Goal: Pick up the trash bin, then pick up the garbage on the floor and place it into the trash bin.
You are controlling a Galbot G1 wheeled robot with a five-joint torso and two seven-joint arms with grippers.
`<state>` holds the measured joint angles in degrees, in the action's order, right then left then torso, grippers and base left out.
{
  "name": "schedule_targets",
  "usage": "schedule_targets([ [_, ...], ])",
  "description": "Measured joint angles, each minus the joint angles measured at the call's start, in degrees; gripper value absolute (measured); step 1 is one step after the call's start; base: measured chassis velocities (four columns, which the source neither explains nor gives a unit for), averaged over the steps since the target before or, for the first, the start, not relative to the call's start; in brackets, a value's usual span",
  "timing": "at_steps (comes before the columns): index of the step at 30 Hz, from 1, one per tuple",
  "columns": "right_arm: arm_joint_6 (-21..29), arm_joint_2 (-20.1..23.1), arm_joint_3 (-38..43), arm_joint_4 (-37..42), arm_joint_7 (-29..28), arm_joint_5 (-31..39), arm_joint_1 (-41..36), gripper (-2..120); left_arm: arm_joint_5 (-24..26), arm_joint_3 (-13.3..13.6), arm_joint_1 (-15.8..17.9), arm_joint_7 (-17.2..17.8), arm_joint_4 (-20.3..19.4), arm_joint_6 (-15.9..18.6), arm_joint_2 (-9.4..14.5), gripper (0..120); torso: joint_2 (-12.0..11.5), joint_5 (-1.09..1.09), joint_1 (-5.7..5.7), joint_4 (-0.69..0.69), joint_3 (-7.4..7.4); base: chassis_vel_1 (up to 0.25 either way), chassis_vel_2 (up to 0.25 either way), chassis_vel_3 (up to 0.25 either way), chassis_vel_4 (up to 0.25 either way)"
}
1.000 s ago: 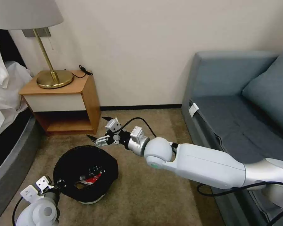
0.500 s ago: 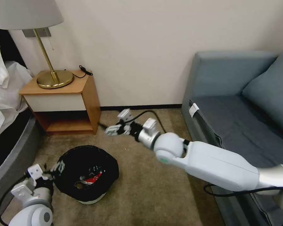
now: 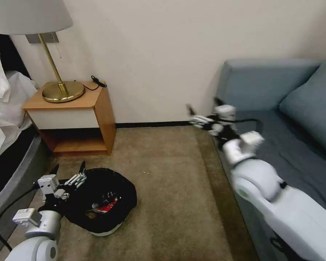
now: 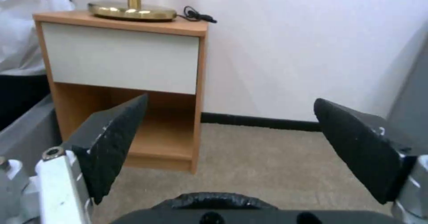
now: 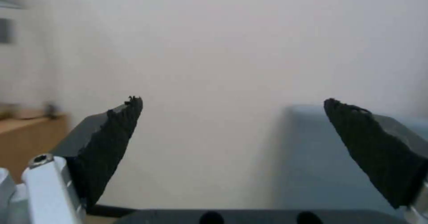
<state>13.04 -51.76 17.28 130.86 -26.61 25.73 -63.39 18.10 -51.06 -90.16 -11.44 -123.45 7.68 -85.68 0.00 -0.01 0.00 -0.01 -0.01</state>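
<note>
We are looking down at the trash bin (image 3: 97,203), which is sitting on the carpet (image 3: 170,188) in front of the nightstand (image 3: 74,116) and between the bed (image 3: 7,174) and the sofa (image 3: 279,119). Its crinkly black liner is spreading over the rim, and its pale base is showing at the near edge. Inside it we are seeing a red snack packet (image 3: 107,206) and a few other scraps that are too dark and small for us to name. Our left gripper (image 3: 69,174) is hanging just beside the bin's left rim, raised above it, with its fingers spread wide and nothing between them; in the left wrist view the same gripper (image 4: 232,150) is facing the nightstand across bare carpet. Our right gripper (image 3: 203,114) is raised up by the sofa arm, well apart from the bin, also spread wide and carrying nothing, and in the right wrist view that gripper (image 5: 232,143) is pointing at the wall (image 5: 223,50). No litter is lying on the stretch of carpet we are seeing, so we are judging the collecting as largely or wholly done, though other floor may be hidden from us. The bin itself is standing on the floor, not being held by either gripper.
</note>
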Motion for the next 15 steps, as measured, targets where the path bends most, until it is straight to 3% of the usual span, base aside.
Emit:
schedule_targets([
  [4, 1.3, -4.6, 4.8, 4.1, -0.1, -7.7, -11.0, 100, -0.3, 0.8, -0.3, 0.9, -0.5, -0.2, 0.3, 100, 0.0, 0.02, 0.00, -0.02, 0.00, 0.000, 0.000, 0.000, 0.000],
  [6, 0.6, -10.1, 5.6, 5.3, -0.1, -12.8, -16.6, 100, -0.8, 1.5, -0.4, 1.2, -0.5, -0.8, 0.4, 100, 0.0, 0.00, 0.00, -0.02, 0.00, 0.000, 0.000, 0.000, 0.000],
  [7, 0.6, -10.1, 5.6, 5.3, -0.1, -12.8, -16.6, 100, -0.8, 1.5, -0.4, 1.2, -0.5, -0.8, 0.4, 100, 0.0, 0.00, 0.00, -0.02, 0.00, 0.000, 0.000, 0.000, 0.000],
  [12, -2.5, -22.2, 4.1, 5.9, 1.3, -19.5, -21.7, 100, -3.0, 3.2, -0.9, 1.4, -0.7, -2.2, -0.3, 100, 0.0, -0.01, 0.00, 0.01, 0.00, 0.000, 0.000, 0.000, 0.000],
  [15, -3.4, -24.3, 3.5, 6.1, 2.1, -20.7, -23.2, 100, -3.5, 3.8, -1.2, 1.4, -0.7, -2.4, -0.3, 100, 0.0, -0.01, 0.00, 0.01, 0.00, 0.000, 0.000, 0.000, 0.000],
])
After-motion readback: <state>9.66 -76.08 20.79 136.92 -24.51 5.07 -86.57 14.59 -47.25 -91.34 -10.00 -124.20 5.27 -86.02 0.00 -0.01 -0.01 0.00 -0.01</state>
